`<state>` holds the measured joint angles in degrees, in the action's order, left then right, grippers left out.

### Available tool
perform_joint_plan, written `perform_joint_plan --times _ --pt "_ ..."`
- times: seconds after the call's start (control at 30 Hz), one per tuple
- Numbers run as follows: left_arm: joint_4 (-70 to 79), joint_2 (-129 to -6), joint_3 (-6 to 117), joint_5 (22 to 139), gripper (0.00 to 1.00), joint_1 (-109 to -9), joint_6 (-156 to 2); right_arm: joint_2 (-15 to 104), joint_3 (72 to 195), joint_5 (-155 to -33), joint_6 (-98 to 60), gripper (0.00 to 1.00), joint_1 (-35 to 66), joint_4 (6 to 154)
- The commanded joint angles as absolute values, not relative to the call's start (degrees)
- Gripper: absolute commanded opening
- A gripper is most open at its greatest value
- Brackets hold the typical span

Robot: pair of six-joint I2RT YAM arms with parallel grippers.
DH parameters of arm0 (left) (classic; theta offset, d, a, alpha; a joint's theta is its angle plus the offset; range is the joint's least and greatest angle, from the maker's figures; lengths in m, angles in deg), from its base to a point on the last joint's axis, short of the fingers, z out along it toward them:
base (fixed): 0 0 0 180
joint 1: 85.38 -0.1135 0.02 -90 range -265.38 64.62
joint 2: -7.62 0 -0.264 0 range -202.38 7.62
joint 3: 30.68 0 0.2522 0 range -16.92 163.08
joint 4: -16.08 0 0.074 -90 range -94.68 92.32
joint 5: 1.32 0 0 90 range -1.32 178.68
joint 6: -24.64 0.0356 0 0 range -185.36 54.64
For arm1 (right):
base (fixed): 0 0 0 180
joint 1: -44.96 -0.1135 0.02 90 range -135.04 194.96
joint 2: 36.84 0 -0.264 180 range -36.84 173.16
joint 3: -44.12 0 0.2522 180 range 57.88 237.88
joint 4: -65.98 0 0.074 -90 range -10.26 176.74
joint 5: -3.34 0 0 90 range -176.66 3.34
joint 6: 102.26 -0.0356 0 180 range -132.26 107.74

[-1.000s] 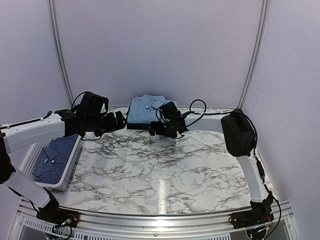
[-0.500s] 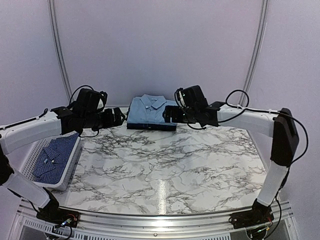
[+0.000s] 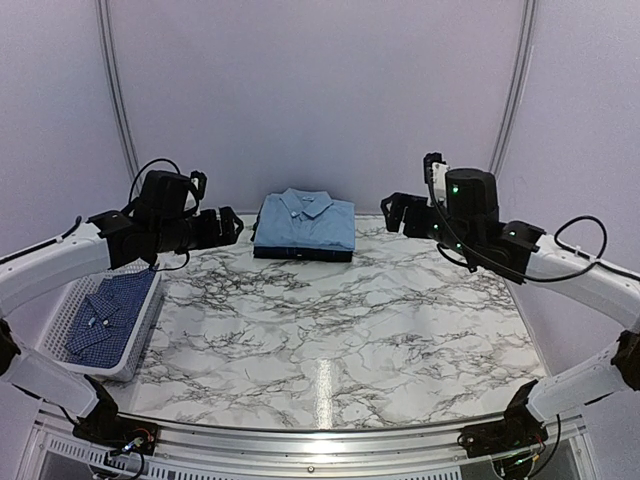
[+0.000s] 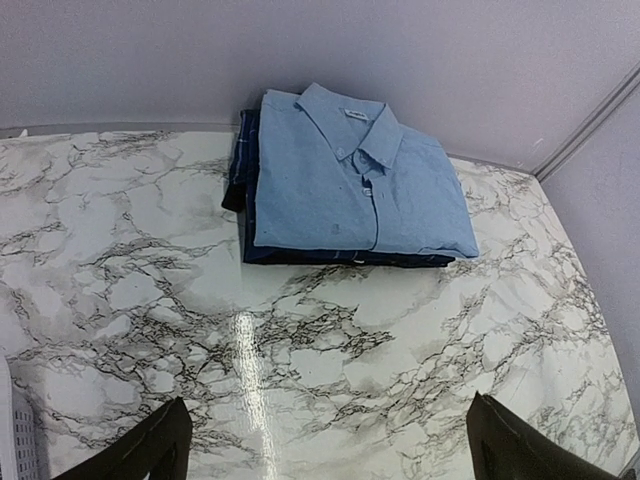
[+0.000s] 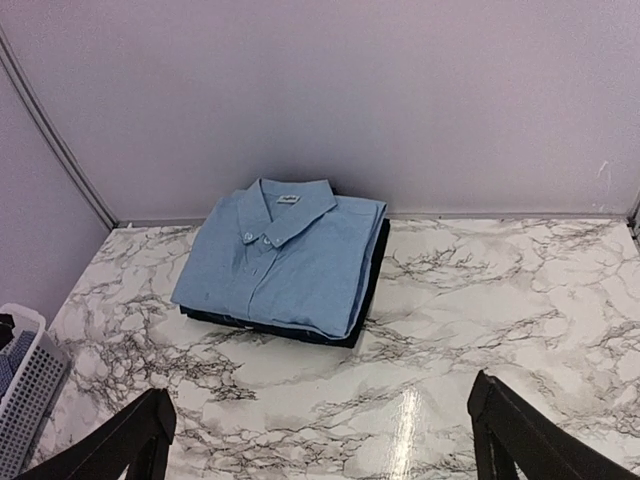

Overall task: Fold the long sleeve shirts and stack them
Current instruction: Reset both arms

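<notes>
We are pulling our right gripper (image 3: 395,212) back from the light blue shirt (image 3: 305,220) lying atop the navy plaid shirt (image 4: 247,150); it and the left gripper (image 3: 230,226) are hanging spread, empty.

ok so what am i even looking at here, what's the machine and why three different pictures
It is two robot arms fixed at the near edge of a marble table. One picture comes from a camera above and behind them; the other two come from a camera on each wrist. The left hand and right hand are both open and hold nothing. At the far side a folded light blue shirt lies on a folded dark shirt. A white basket on the left holds a checked shirt.
</notes>
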<state>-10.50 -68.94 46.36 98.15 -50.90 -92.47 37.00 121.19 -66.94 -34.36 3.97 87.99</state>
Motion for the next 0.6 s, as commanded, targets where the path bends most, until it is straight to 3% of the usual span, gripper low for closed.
perform_joint_plan --times 0.0,0.57 --pt "-11.39 -66.94 47.94 99.64 0.99 -51.28 -91.22 31.53 118.24 -63.18 -32.74 0.99 3.82 85.17" --pt "-11.31 -66.33 47.51 100.56 0.99 -51.28 -91.46 28.02 116.50 -58.87 -31.97 0.99 3.91 85.71"
